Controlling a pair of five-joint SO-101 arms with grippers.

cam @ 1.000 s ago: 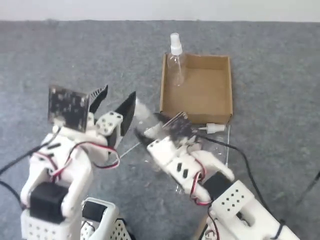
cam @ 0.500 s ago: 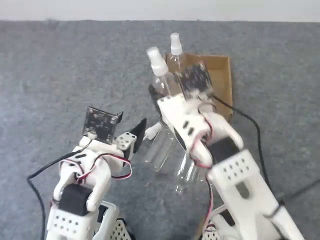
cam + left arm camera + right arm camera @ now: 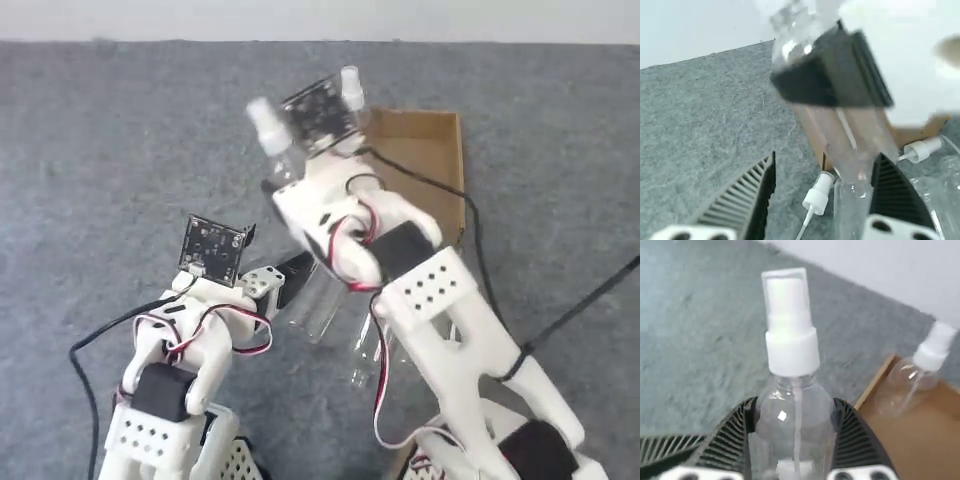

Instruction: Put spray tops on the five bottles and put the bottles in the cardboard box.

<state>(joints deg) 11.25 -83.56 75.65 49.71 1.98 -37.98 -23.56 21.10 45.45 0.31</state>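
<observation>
My right gripper (image 3: 287, 178) is shut on a clear bottle (image 3: 792, 415) fitted with a white spray top (image 3: 265, 122), held upright in the air just left of the cardboard box (image 3: 425, 165). A second capped bottle (image 3: 350, 88) stands in the box's far left corner (image 3: 917, 372). My left gripper (image 3: 822, 200) is open low over the table, holding nothing. Beyond its fingers lie a loose spray top (image 3: 817, 197) and an uncapped bottle (image 3: 852, 205). More clear bottles (image 3: 322, 300) lie between the two arms.
Another loose spray top (image 3: 922, 149) lies by the box's near wall. The right arm stretches over the lying bottles and hides part of the box. Grey carpet (image 3: 120, 130) stretches to the left and far side.
The right arm has lifted the capped bottle higher and swung it up and left, beside the box. The left arm has drawn back and lowered, its gripper open.
</observation>
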